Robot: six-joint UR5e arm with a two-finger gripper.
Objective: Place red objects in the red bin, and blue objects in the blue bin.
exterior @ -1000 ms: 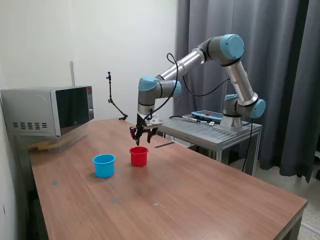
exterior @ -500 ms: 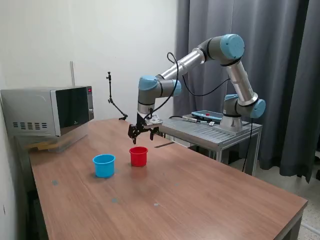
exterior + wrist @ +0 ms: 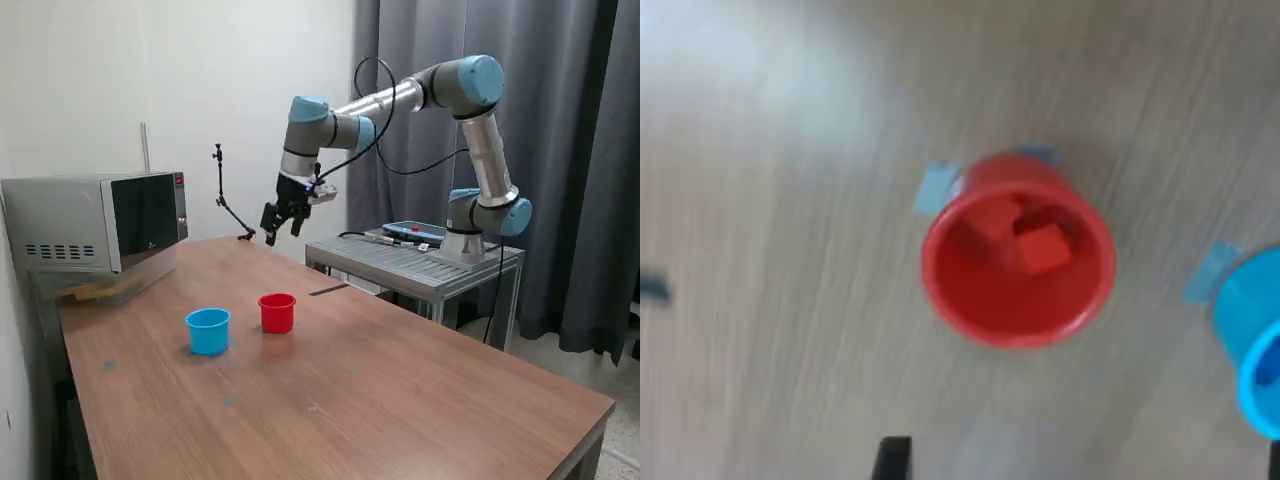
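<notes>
Even, soft indoor light fills the exterior view; the scene is bright, with no harsh glare. The pale wall looks washed and flat, the grey curtain darker. The red cup (image 3: 277, 312) and the light blue cup (image 3: 208, 330) cast only faint, short shadows on the wooden table (image 3: 420, 390). This view is sharp throughout, with no visible bending at the edges.

The wrist view is soft and motion-blurred all over; wood grain smears into streaks. A pale patch of reflected light sits on the table, far beyond the dark fingers (image 3: 892, 460). Inside the red cup, 2 red cubes (image 3: 1043, 248) show with fuzzy outlines. The blue cup's edge is blurred too.
</notes>
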